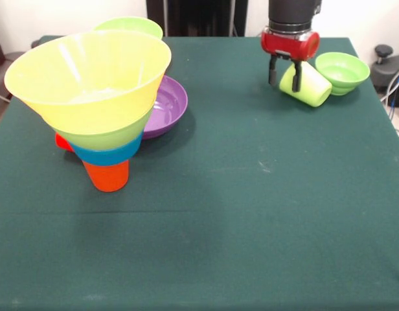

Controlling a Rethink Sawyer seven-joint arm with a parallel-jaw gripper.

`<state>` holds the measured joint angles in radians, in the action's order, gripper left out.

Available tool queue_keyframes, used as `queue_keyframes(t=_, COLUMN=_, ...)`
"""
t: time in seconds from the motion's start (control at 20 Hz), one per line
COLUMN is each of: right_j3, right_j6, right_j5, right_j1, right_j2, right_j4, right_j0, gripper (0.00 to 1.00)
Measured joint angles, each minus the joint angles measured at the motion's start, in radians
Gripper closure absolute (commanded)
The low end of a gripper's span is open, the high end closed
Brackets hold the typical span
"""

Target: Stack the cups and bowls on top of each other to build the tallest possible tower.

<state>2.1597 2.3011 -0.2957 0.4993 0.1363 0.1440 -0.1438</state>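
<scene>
The gripper (285,71) pinches the rim of a tilted lime green cup (306,85), resting on the table (251,194); a green bowl (342,71) sits just beside it.

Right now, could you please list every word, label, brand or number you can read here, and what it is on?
None. No readable text on the tower, the lime green cup, the purple bowl, the gripper or the green table cover.
</scene>
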Motion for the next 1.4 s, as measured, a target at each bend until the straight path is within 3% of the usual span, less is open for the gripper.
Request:
queue_keyframes(t=0.75, right_j3=0.094, right_j6=0.0, right_j5=0.149, right_j1=0.178, right_j2=0.036, right_j4=-0.001, right_j0=-0.039, gripper=0.0)
queue_keyframes(t=1.4, right_j3=0.096, right_j6=0.0, right_j5=0.168, right_j1=0.194, right_j2=0.063, right_j4=-0.001, right_j0=-0.044, gripper=0.0)
